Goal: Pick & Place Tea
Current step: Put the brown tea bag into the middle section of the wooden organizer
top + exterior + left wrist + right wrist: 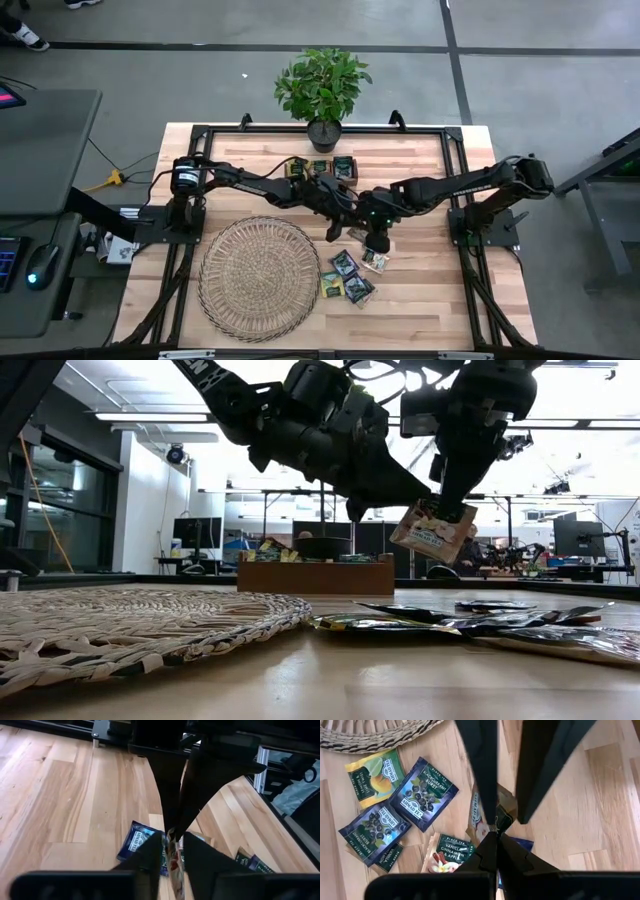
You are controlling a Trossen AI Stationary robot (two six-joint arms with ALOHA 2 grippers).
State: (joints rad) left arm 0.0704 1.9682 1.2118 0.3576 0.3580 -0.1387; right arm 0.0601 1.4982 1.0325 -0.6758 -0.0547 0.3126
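Right gripper fingers closed on a pale flat tea sachet, lifted above the wooden surface. Left gripper adjacent, fingers narrowly parted around the same sachet. Glossy loose sachets lie beside the round wicker mat.

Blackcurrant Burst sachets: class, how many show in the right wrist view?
2: one beside the lemon sachet, the other overlapping a green sachet. The right gripper, shut on a pale sachet, may hide more.

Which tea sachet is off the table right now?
The pale sachet hanging from the right pincer, shut on its top edge. It dangles tilted above the wood; the other sachets lie flat on the table.
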